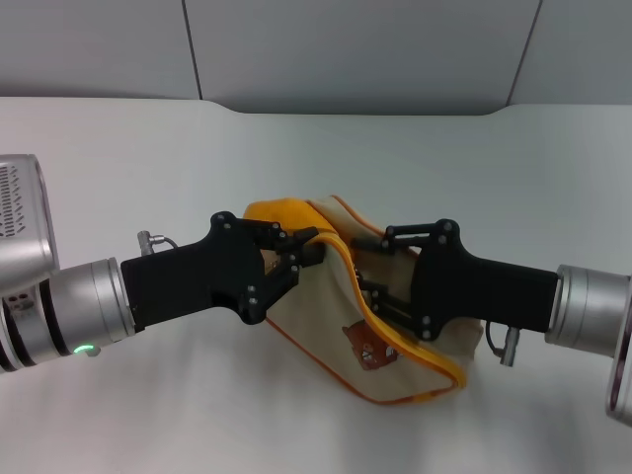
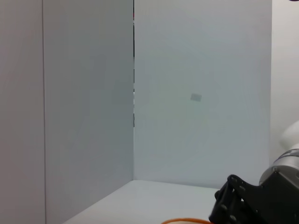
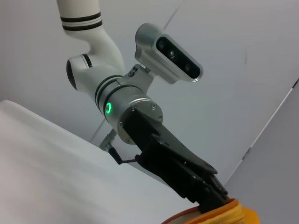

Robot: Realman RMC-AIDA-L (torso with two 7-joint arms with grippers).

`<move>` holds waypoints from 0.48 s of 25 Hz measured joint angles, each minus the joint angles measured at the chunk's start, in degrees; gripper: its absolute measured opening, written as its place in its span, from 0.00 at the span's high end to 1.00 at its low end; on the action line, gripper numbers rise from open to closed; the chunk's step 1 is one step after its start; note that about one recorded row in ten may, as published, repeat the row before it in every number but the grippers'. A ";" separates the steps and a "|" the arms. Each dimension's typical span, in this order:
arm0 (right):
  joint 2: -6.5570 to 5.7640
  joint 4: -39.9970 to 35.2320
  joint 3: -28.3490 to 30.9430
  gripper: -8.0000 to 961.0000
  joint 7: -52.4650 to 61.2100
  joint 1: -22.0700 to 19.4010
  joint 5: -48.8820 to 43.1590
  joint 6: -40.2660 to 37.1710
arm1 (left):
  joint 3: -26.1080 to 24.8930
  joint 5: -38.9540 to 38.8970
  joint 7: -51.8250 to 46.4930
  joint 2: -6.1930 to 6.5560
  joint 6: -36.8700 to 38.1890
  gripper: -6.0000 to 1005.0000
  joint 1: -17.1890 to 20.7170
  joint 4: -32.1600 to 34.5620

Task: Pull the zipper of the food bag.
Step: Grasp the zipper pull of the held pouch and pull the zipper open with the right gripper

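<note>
Gaping beige food bag, orange piping

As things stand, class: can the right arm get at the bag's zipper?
Probably yes. The right hand is already at the food bag's upper rim with nothing between, though the zipper tab itself is hidden. The left hand is at the orange end.

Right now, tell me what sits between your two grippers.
In the head view, the food bag's orange-piped top rim lies between the left gripper and right gripper.
</note>
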 joint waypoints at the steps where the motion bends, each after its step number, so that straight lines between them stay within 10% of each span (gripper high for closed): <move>1: 0.00 0.15 0.00 0.62 0.00 0.00 0.00 0.02 | 0.00 0.00 0.00 0.00 0.00 0.90 0.00 0.00; 12: 0.00 0.12 0.00 0.82 0.20 0.01 -0.16 0.19 | -0.01 -0.03 0.01 -0.05 0.65 0.90 0.09 0.00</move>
